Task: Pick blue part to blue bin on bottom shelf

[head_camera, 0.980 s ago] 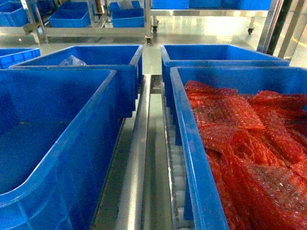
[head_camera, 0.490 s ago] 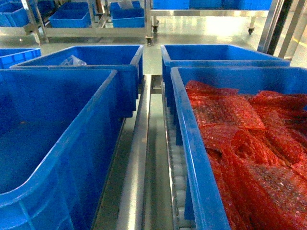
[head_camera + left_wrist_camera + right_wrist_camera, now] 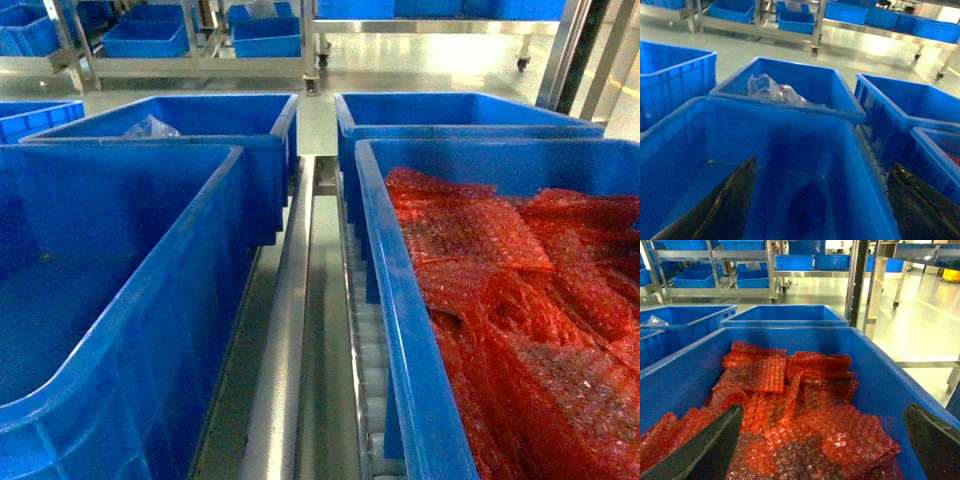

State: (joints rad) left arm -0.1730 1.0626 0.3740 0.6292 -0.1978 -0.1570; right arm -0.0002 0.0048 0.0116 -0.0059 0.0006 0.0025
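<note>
**Blue bins: four on the bottom shelf**

Blue bin [image 3: 110, 300] sits near left on the bottom shelf [image 3: 285, 340], its steel rails and white rollers showing between the rows. Right of it, a bin of red bubble-wrap packets [image 3: 520, 300]; two more bins behind, one holding a clear bag [image 3: 772, 90]. Glossy floor, racks beyond. Left gripper [image 3: 815, 210] and right gripper [image 3: 820, 450] both hang spread, holding nothing

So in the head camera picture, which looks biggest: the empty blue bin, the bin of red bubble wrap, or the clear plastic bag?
1. Empty blue bin and red bubble wrap bin: both look huge, near the camera, too close to rank.
2. Clear plastic bag: smallest, farther back.
</note>
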